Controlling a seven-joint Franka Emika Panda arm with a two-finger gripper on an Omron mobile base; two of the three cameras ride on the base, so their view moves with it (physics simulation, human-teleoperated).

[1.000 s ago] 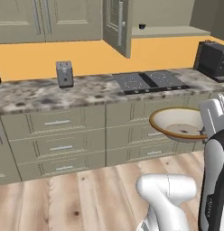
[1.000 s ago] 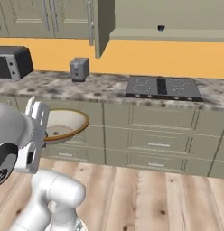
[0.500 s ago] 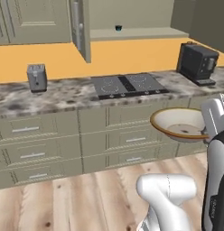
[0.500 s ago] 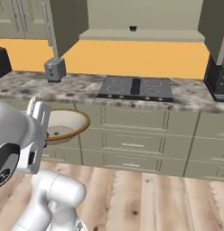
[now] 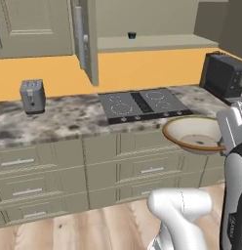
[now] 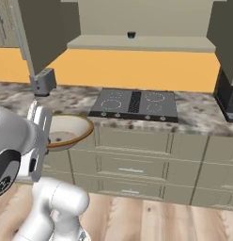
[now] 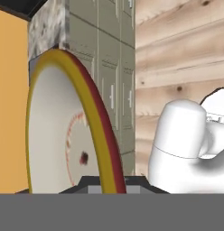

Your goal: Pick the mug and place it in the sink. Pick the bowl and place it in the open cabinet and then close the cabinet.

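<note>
Bowl (image 5: 193,135) rides clamped by its rim in my fingers (image 7: 107,182), level beside the counter (image 5: 59,119); open cabinet (image 6: 137,42) at twelve o'clock. Thin rim grip risks slipping.

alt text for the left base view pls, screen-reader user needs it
The robot's gripper holds a cream bowl by its rim, level, in front of the counter's drawers. Behind it are a black cooktop and a toaster on the counter, and above, the open cabinet.

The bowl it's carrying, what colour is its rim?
Orange-brown around a cream inside; the bowl shows it best in the left base view.
</note>
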